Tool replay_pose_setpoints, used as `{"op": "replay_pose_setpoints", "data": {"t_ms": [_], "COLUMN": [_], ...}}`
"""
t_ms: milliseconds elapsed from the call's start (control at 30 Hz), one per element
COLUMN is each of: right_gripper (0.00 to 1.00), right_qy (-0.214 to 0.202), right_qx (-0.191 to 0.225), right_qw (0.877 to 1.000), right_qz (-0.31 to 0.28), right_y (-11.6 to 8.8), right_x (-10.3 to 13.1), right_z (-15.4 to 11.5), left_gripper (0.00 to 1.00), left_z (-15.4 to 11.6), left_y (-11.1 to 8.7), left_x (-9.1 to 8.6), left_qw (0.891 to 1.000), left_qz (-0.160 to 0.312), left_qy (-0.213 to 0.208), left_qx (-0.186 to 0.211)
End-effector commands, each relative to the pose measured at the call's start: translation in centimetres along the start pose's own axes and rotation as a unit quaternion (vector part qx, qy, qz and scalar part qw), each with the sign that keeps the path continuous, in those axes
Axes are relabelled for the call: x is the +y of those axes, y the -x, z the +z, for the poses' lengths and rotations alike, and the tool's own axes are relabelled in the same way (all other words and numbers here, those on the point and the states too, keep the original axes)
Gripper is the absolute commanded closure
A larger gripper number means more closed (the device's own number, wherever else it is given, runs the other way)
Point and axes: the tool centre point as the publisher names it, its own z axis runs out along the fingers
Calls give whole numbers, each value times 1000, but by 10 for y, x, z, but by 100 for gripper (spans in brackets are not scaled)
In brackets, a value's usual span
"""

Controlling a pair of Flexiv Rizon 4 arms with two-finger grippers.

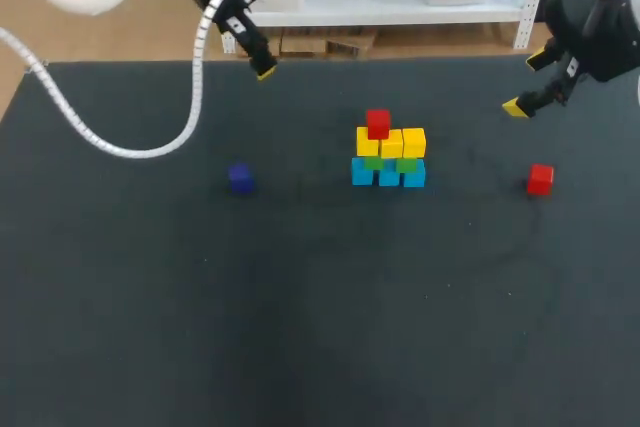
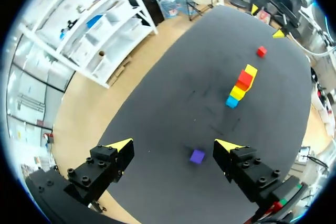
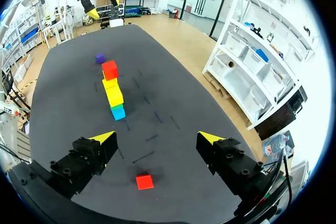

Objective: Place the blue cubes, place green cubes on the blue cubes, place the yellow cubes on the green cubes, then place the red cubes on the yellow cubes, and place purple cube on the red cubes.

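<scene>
Centrally on the dark table (image 1: 150,297) stands a stack: blue cubes (image 1: 388,176) in a bottom row, green cubes (image 1: 374,162) on them, yellow cubes (image 1: 391,142) above, and a red cube (image 1: 378,124) on top. Left of the stack lies the purple cube (image 1: 240,178), and right of it a loose red cube (image 1: 540,179), both well apart from it. The left gripper (image 2: 174,145) hangs far to the stack's left and the right gripper (image 3: 157,137) far to its right, each with jaws spread wide.

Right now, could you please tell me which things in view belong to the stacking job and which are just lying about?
Job: blue cubes, green cubes, yellow cubes, top red cube, loose red cube, purple cube.
Not the job's: table, white cable.
</scene>
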Motion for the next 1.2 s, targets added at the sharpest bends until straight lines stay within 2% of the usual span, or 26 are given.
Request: {"op": "replay_pose_setpoints", "data": {"t_ms": [33,333,733,1200], "right_gripper": [0,0,0,0], "right_qy": [2,2,2,2], "right_qx": [-2,-2,-2,-2], "right_qw": [1000,1000,1000,1000], "right_qz": [0,0,0,0], "right_y": [0,0,0,0], "right_x": [-1,-1,-1,-1], "right_z": [0,0,0,0], "left_gripper": [0,0,0,0], "left_z": [-9,-12,-8,-10], "left_y": [-33,-55,-74,-67], "left_x": [2,14,20,20], "left_qw": [988,981,977,977], "left_qz": [-18,-57,-74,-61], "left_qy": [13,28,27,9], "left_qx": [-151,-185,-196,-206]}}
